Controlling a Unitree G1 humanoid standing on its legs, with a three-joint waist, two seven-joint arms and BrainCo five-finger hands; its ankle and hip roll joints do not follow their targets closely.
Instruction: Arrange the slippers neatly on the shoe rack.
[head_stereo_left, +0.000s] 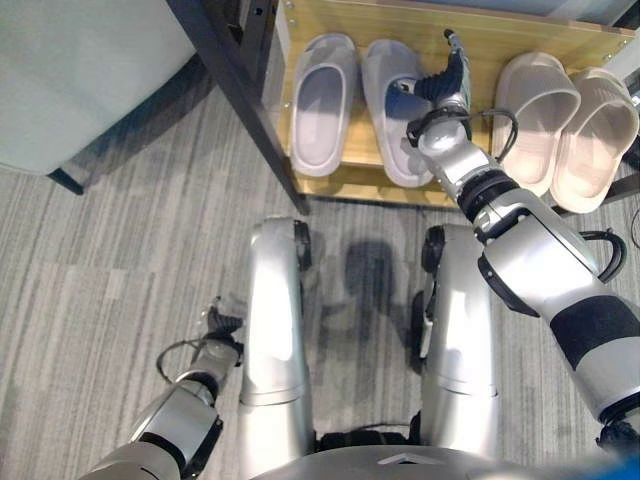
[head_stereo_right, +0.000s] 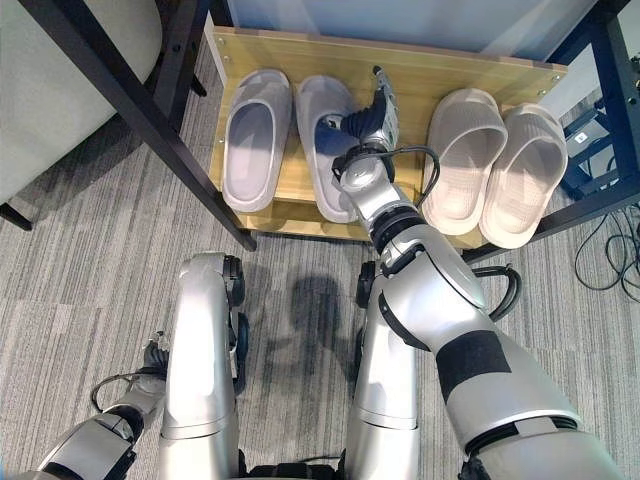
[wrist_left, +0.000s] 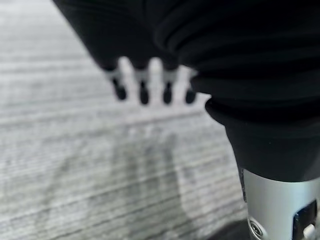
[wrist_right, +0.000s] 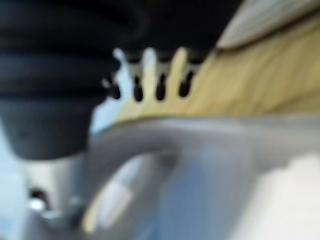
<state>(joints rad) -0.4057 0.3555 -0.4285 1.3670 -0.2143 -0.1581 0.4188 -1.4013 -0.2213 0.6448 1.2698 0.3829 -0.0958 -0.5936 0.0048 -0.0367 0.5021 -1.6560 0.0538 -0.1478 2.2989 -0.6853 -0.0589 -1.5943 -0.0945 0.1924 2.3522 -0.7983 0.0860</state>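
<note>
Our right hand (head_stereo_right: 368, 122), fingers straight and holding nothing, hovers over the right lilac slipper (head_stereo_right: 326, 150) on the shoe rack (head_stereo_right: 420, 70) (beige pair (head_stereo_right: 495, 165) alongside). We should nudge gently, keeping pairs parallel. Left hand (wrist_left: 150, 82) hangs relaxed.

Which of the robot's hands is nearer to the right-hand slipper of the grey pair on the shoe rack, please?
The right hand: it reaches over that grey slipper, fingers straight. The left hand hangs low above the carpet, far from the rack.

Home-like room: wooden shoe rack (head_stereo_right: 440, 60), slippers (head_stereo_right: 255, 140), grey carpet (head_stereo_right: 90, 290).
</note>
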